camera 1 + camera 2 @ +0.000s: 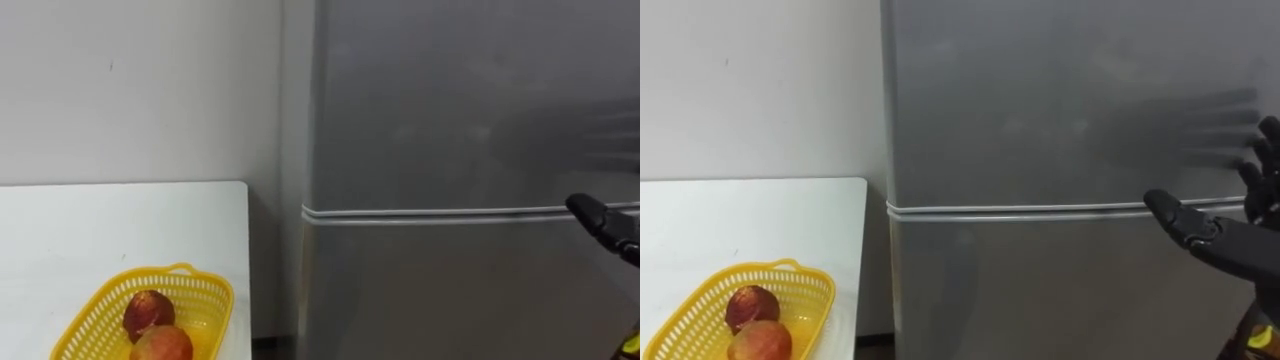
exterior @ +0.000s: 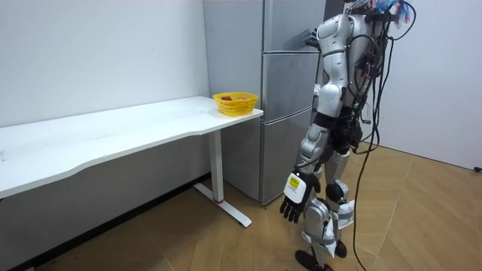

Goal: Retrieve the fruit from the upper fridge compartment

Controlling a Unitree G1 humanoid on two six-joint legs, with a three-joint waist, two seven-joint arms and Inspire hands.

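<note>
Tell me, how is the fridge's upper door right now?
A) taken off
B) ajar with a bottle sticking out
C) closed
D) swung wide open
C: the upper door lies flush and closed, with the robot's right hand raised open in front of the fridge, while its left hand hangs at its side.

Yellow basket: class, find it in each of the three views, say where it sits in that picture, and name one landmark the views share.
Left eye view: the yellow basket lies at the bottom, left of centre, on the white table.
Right eye view: the basket lies in the bottom left corner.
Room view: the basket sits just above centre, at the table's end next the fridge.
Shared landmark: the seam between the fridge's doors.
</note>
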